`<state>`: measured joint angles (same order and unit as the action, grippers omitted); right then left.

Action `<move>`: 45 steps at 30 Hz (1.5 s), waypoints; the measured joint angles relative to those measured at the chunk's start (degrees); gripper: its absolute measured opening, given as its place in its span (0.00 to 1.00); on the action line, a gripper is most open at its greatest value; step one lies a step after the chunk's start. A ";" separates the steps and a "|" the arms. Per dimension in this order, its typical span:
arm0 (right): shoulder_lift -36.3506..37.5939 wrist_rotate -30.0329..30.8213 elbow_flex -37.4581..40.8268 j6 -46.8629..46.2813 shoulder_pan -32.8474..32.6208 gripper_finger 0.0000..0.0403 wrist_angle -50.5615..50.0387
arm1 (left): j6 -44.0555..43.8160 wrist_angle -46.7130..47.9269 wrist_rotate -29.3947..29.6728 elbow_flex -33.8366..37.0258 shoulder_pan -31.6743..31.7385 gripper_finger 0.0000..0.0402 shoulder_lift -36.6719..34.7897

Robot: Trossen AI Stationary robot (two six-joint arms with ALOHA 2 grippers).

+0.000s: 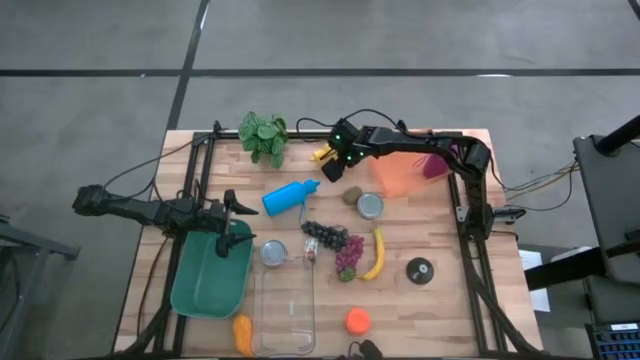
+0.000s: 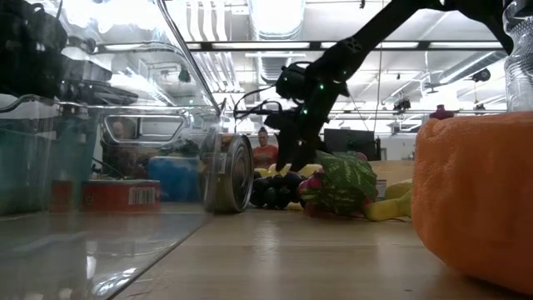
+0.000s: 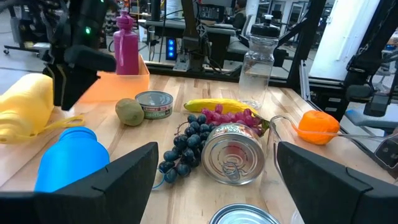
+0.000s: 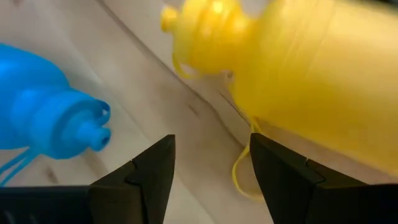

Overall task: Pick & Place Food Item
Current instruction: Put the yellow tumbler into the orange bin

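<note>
Operator: Kiwi, was it? Which food item sat closest to an end effector?

Observer: I judged so. The small brown fuzzy kiwi (image 1: 352,195) lay on the wooden counter (image 1: 440,230), just nearer than the right end effector (image 1: 333,163) and a touch to its right, beside the round silver tin (image 1: 370,206).

Operator: And what was the right end effector doing?

Observer: It hovered at the far side with its fingers parted and nothing between them. It faced the yellow plastic bottle (image 4: 311,74) and the blue plastic bottle (image 1: 288,196), neither of them food. To reach the kiwi it would have had to swing back towards the near side.

Operator: The left arm?

Observer: The left end effector (image 1: 240,215) stood wide open and empty over the far rim of the green plastic bin (image 1: 205,280), well apart from the kiwi. The blue bottle lay between them. So the right arm was plainly nearer.

Operator: Any axis to worry about?

Observer: Hardly for the kiwi, which was nearly round. The curved yellow banana (image 1: 377,254) ran near to far, but it lay farther off, towards the near right.
</note>
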<state>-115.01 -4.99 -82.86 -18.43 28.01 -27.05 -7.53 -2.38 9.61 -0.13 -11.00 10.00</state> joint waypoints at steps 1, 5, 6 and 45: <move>0.06 -0.01 -0.86 0.56 0.00 0.51 -0.45 | 0.00 -0.01 0.02 0.01 0.00 0.84 -0.02; 0.09 0.01 -3.82 2.41 0.02 0.51 -1.20 | 0.00 0.00 0.02 -0.01 0.00 0.84 0.00; 0.06 0.00 -4.31 2.70 0.02 0.51 -1.37 | 0.00 0.01 0.02 0.00 0.00 0.84 0.00; 8.26 12.92 23.53 -4.11 -5.40 0.51 33.39 | 0.00 -0.01 0.02 0.00 -0.02 0.84 -0.02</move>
<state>-106.75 7.93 -59.33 -22.54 22.61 6.33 -7.53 -2.39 9.63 -0.14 -11.02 9.98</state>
